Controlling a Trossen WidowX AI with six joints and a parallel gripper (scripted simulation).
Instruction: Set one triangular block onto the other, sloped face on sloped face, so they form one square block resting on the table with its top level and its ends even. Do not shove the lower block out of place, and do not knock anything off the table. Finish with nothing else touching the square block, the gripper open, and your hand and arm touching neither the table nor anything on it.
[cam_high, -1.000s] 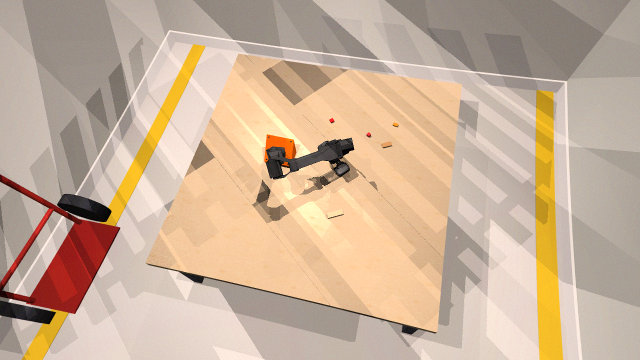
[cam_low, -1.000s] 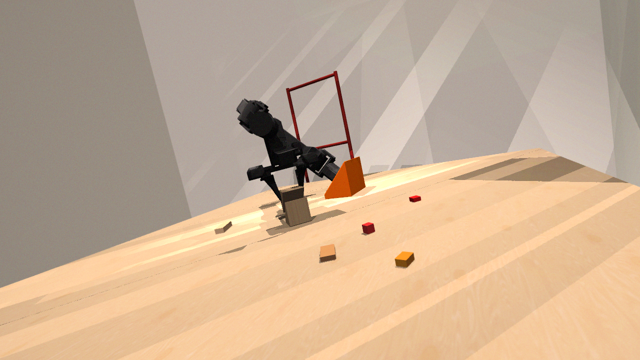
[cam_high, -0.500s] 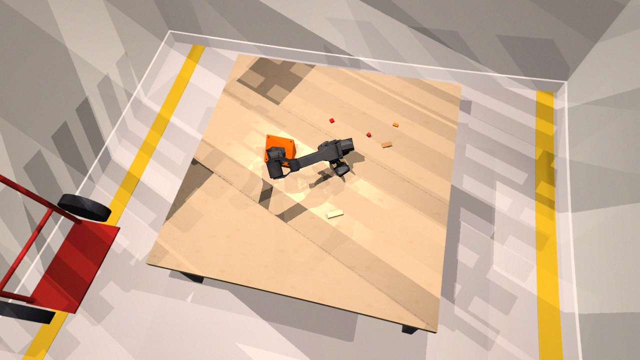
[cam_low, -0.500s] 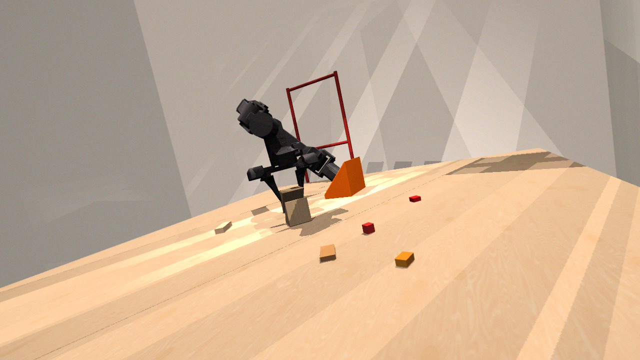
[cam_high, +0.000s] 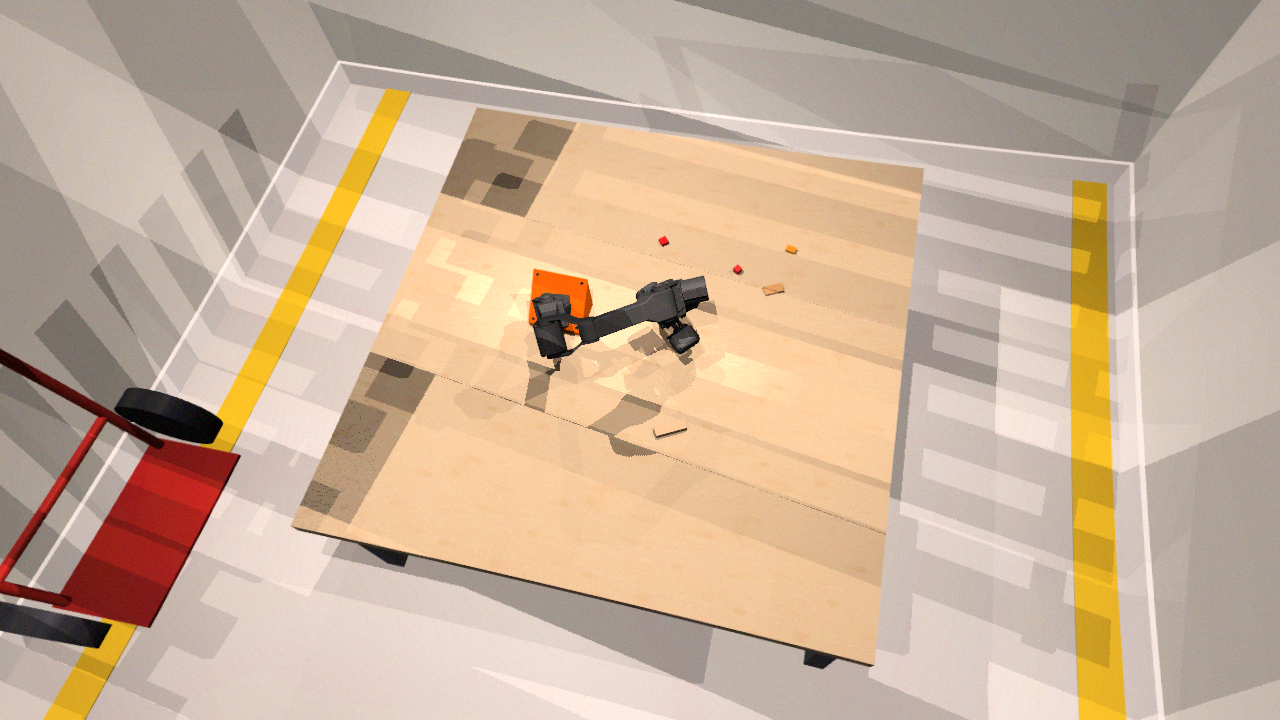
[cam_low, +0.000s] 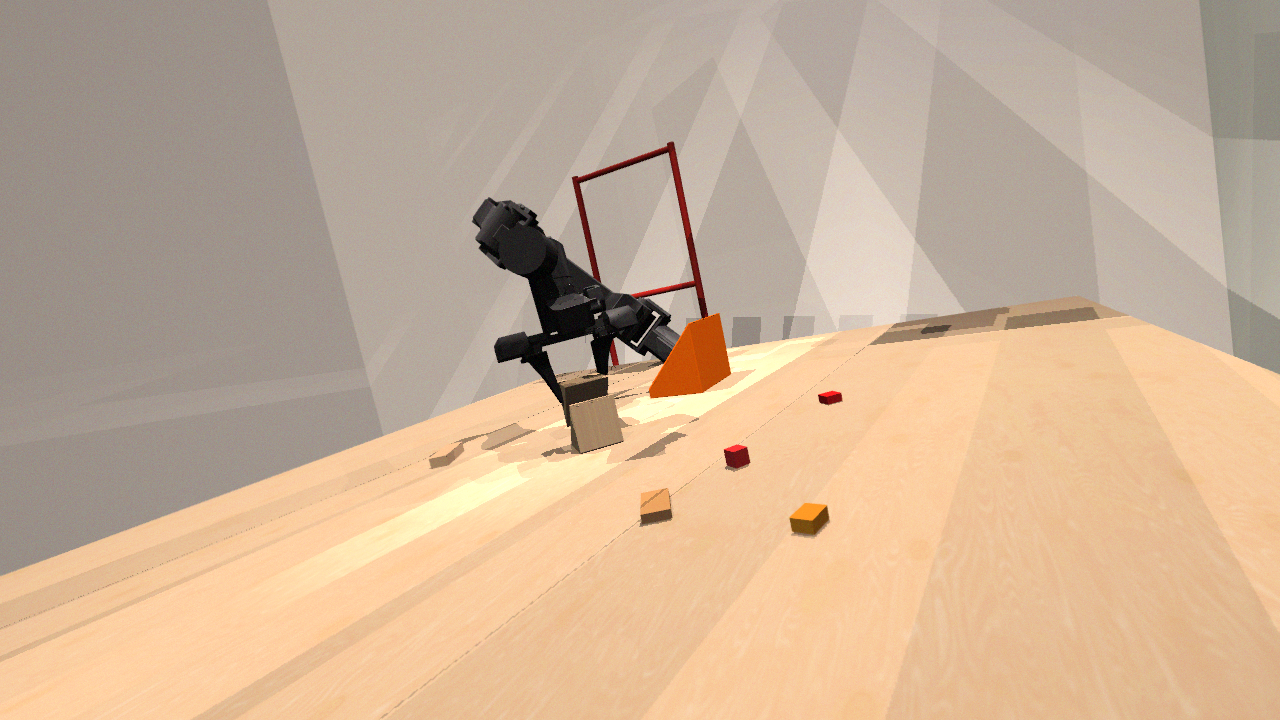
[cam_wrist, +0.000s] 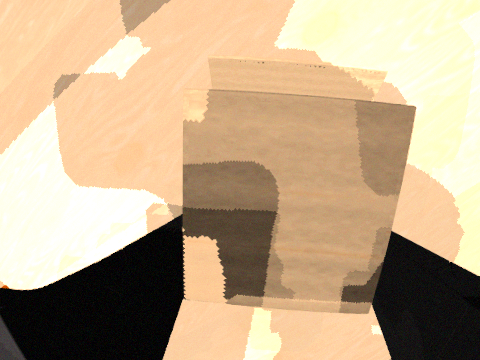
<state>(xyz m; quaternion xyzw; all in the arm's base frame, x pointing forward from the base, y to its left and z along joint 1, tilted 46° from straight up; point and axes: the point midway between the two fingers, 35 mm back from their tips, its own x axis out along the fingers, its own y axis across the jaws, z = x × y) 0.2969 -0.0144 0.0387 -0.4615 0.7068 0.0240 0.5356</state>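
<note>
Jaws (cam_low: 583, 394) clamped on one wooden block (cam_low: 583, 388) (cam_wrist: 295, 195), other block (cam_low: 597, 423) (cam_wrist: 295, 76) right by it on the counter (cam_low: 760, 608) (cam_wrist: 100, 150), red cubes (cam_high: 700, 255) off to the side.

Workshop-like room: bare wooden worktable (cam_high: 626, 537) (cam_low: 537, 626), yellow floor lines (cam_high: 1093, 447), red hand truck (cam_high: 147, 537) (cam_low: 693, 241)

The pale wooden table (cam_high: 590, 528) (cam_low: 537, 626) bears red cubes (cam_high: 737, 269) (cam_low: 736, 455) — plus an orange block (cam_high: 791, 249) (cam_low: 809, 518) — lying well apart.
</note>
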